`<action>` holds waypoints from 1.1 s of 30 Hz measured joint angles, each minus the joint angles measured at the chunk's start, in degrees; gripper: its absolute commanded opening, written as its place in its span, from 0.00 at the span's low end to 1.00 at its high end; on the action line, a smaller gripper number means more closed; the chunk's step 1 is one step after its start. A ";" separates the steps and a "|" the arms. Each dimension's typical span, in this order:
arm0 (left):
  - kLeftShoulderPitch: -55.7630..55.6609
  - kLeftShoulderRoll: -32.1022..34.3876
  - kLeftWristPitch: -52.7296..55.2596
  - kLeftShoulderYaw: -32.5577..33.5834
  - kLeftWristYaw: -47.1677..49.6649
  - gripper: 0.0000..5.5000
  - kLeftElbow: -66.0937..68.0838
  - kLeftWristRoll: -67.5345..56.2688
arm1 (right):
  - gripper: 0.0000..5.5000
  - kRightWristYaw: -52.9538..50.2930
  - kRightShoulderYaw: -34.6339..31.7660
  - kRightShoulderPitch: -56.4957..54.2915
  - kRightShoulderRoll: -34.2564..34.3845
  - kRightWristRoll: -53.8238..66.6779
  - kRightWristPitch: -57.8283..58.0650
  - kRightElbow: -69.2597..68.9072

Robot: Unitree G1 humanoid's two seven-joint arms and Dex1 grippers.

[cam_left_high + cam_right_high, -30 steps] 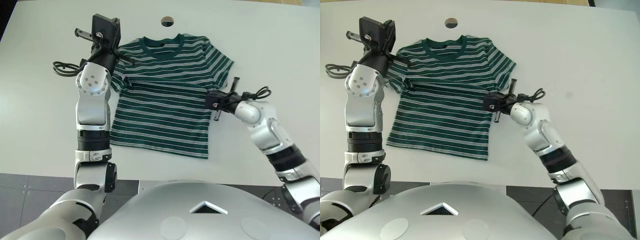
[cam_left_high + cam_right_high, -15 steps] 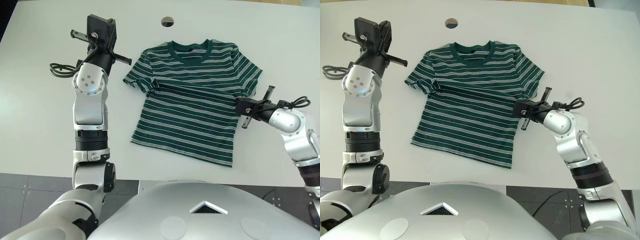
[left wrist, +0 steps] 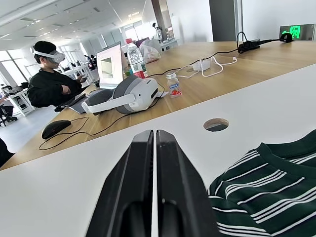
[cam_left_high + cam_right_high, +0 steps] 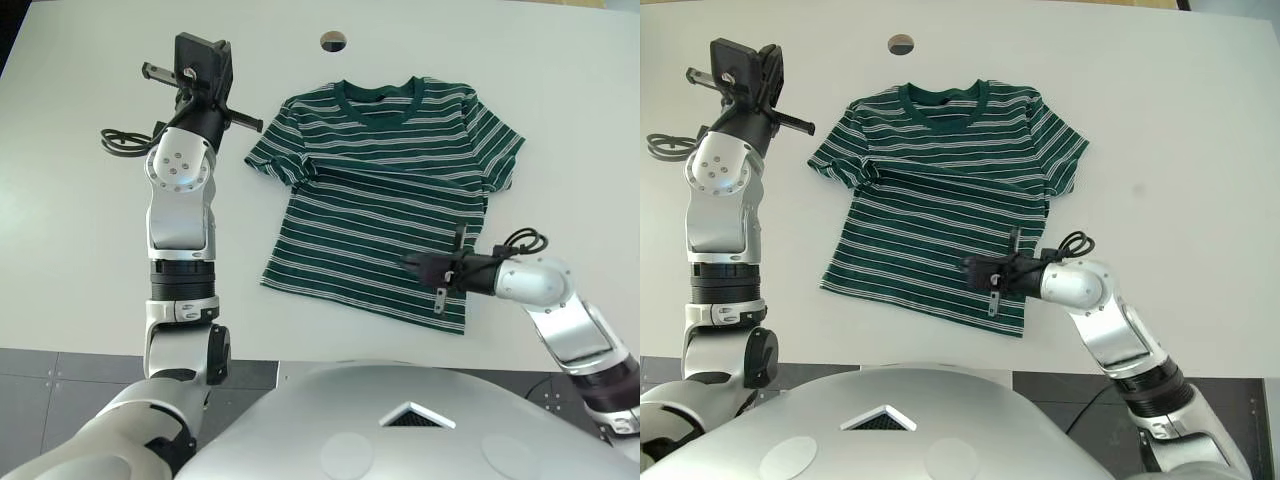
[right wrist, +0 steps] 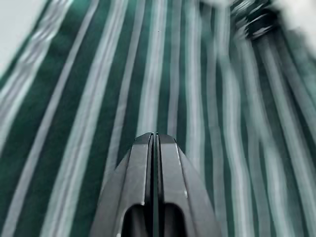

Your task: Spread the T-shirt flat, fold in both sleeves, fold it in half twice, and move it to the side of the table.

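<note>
- A dark green T-shirt with thin white stripes lies face up on the white table, its collar at the far side from the robot and its hem at the near side.
- The shirt's body has a fold across it below the chest and lies skewed slightly on the tabletop; the sleeve on the robot's right is spread out, while the sleeve on the left is bunched with a crease at the shoulder.
- The right gripper sits low over the near right corner of the shirt, just inside the hem, pointing across the fabric towards the robot's left. Its 2 fingers are pressed together with nothing between them.
- The left gripper is held up above the table, to the left of the bunched sleeve and apart from the cloth. Its 2 fingers are likewise pressed together, gripping nothing.
- A small round hole in the tabletop lies just beyond the collar.
- A looped black cable lies beside the left arm.
</note>
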 measured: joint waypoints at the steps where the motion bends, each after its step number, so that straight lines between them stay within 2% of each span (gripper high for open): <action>1: 0.00 0.00 -0.01 0.00 -0.02 0.02 0.00 -0.02 | 0.02 0.83 0.16 -0.05 -0.84 0.14 -0.03 -0.18; 7: 0.00 0.01 -0.04 0.02 -0.12 0.02 0.02 -0.05 | 0.02 3.71 1.36 0.28 -5.88 -0.14 -2.18 -1.18; 12: 0.00 0.04 -0.13 0.06 -0.18 0.02 1.14 -0.09 | 0.02 5.95 -0.40 3.39 -12.10 2.05 -5.44 -2.87; 19: -0.02 0.22 0.36 -0.05 -0.88 0.02 3.29 -0.10 | 0.02 6.61 -0.92 5.27 -13.61 3.20 -6.32 -3.79; 21: 0.00 0.48 2.62 -0.10 -2.46 0.02 4.64 -1.11 | 0.02 4.84 -1.43 4.92 -11.44 3.91 -6.37 -3.23; 22: 0.02 0.55 4.01 -0.02 -3.48 0.06 4.65 -2.12 | 0.02 3.01 -2.35 4.58 -9.11 4.59 -6.17 -2.72; 24: 0.19 0.36 7.86 0.01 -6.31 0.11 4.62 -5.07 | 0.02 -2.85 -6.95 0.90 -1.81 10.04 -5.11 -3.27; 27: 1.79 0.48 13.62 0.49 -9.34 0.18 3.24 -8.81 | 0.02 -9.42 -15.88 -4.01 5.62 20.95 -2.19 -6.60; 30: 4.12 1.62 18.65 1.14 -10.98 0.27 1.41 -11.18 | 0.02 -14.61 -23.36 -6.11 9.37 27.96 0.78 -7.13; 33: 6.38 3.38 22.11 1.58 -11.90 0.36 -0.33 -12.30 | 0.02 -18.35 -26.85 -6.79 11.37 29.70 2.54 -7.08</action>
